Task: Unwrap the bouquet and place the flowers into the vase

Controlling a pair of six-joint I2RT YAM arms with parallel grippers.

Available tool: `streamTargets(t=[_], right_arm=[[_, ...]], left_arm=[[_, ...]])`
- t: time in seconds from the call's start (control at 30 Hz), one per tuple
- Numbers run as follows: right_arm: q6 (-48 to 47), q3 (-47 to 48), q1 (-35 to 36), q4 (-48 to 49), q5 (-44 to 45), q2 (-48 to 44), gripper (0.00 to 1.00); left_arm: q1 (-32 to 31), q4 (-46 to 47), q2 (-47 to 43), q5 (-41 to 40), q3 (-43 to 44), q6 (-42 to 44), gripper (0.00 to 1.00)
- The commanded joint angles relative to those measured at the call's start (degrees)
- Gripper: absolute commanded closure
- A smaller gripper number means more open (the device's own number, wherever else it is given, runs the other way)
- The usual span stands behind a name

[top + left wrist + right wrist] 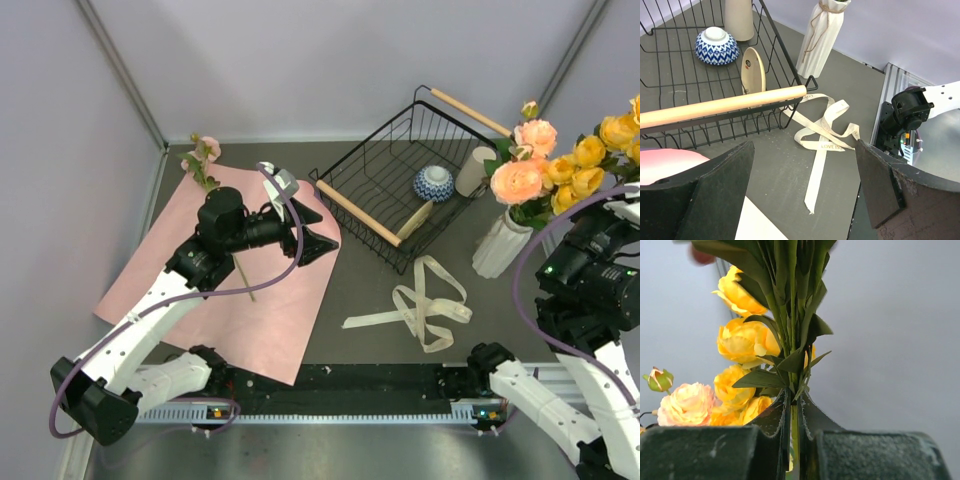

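Right end effector clenched on stems of the flowers near the vase; left end effector released above the wrapping paper.

seen from my remote desk: a black wire basket sits on the dark grey table, with one wooden handle along its near side and another along the far side. inside it are a blue-and-white patterned bowl, a smooth cream cup just beside it, and a small cream plate standing on edge against the near wall.
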Motion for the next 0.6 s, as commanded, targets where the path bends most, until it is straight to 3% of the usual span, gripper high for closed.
streamTargets(t=[0.0, 0.27, 0.57], right_arm=[[-7.79, 3.53, -1.12, 8.79, -1.19, 1.42, 1.0], [-9.12, 1.17, -1.12, 9.68, -0.84, 0.02, 1.0], [4.15, -4.28, -1.12, 4.41, -2.68, -1.56, 1.0]], left_arm=[[-0.34, 3.69, -1.37, 1.46, -0.41, -0.28, 0.12], [-0.34, 3.78, -1.72, 1.55, -0.41, -0.45, 0.12], [-0.34, 3.87, -1.81, 1.46, -0.5, -0.37, 0.12]])
